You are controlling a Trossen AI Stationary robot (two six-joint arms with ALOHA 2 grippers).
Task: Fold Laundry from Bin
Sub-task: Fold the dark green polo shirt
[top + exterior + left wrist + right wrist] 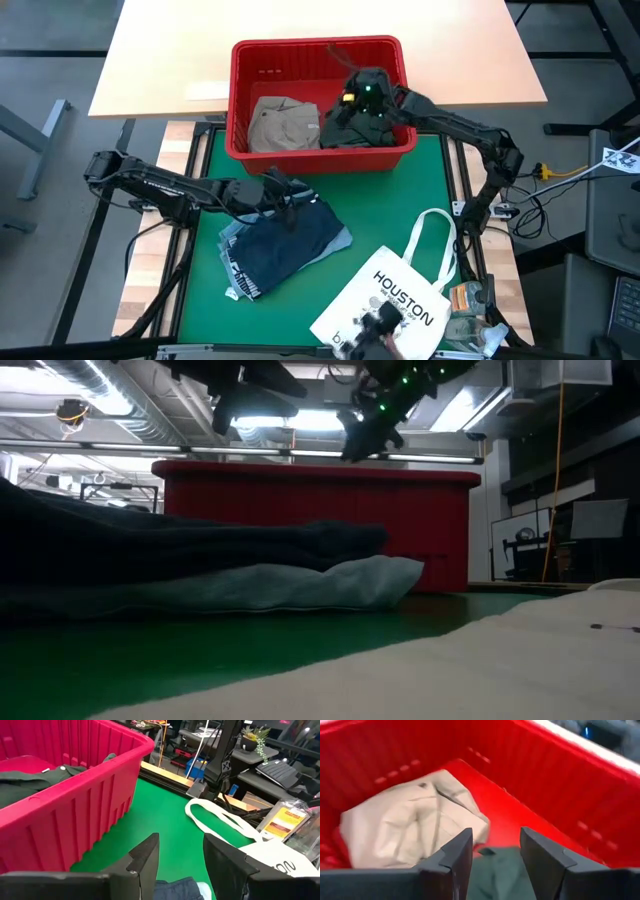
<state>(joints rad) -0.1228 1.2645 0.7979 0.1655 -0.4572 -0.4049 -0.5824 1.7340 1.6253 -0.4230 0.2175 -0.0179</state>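
Only writing I can read is "HOUSTON" on the white tote bag (pixel 395 300); the smaller print under it is too tiny, and the tote's lower edge is cut off by the frame.

My left gripper (pixel 180 865) hangs over the navy garment (pixel 285 240), jaws parted with nothing between them. That piece lies on a light blue denim one (pixel 240 270), mostly hidden beneath it, long axis running diagonally away from the fingers. The red bin (pixel 240 100) sits just beyond.

My right gripper (pixel 495 857) is above the bin, jaws parted and empty, with the dark green garment (pixel 495 870) right below and the khaki one (pixel 405 827) just ahead.
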